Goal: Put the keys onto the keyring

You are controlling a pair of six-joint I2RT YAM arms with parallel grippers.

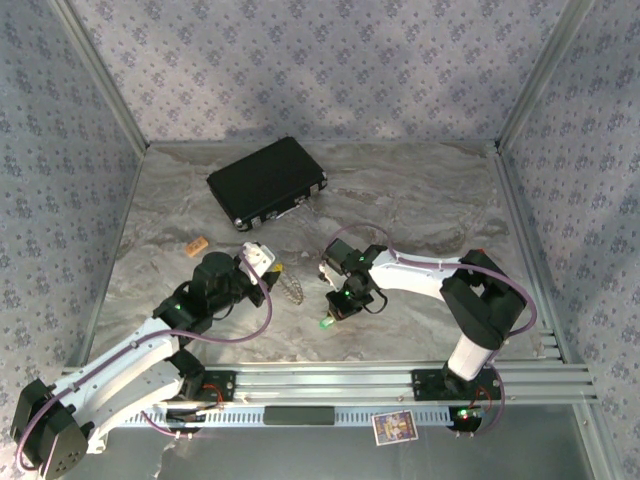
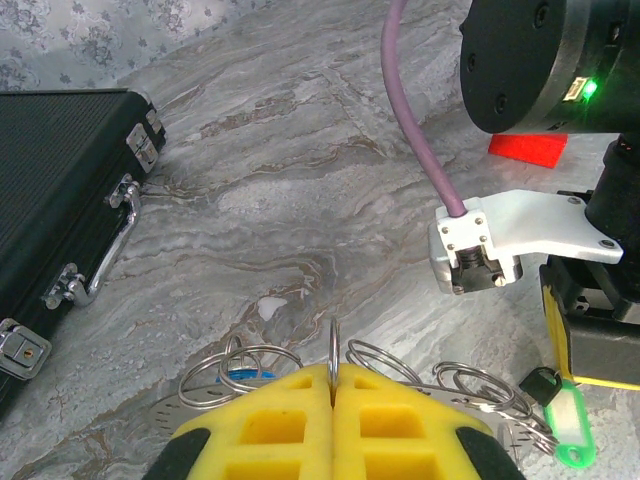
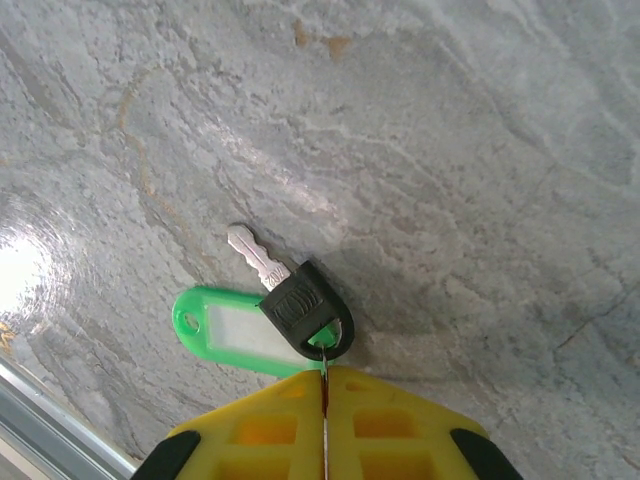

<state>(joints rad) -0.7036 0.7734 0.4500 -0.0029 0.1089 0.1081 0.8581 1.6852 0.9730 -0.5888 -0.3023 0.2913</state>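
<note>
Key (image 3: 298, 308) and green tag (image 3: 235, 335) sit together just off the tips of the right pincer (image 3: 325, 372), which is clenched on the thin wire link that joins them. The key's long axis runs from its black head beside the fingertips out to the blade, whose tip points away from the pincer. The tag lies crosswise beside it, low over the tabletop (image 3: 470, 150); I cannot tell whether either touches the marble. The keyring (image 2: 334, 345) lies to this key's left, near but apart. It is a bunch of grey wire loops hanging above the marble, and the left pincer (image 2: 333, 370) is clenched on one loop that stands upright, edge-on between its yellow pads. A blue tag (image 2: 245, 376) shows among the loops; I cannot tell whether it is threaded on. Since the right arm carries the key, I judge the coming move turns on bringing the link leftward to that upright loop and lining it up with the loop's wire.
</note>
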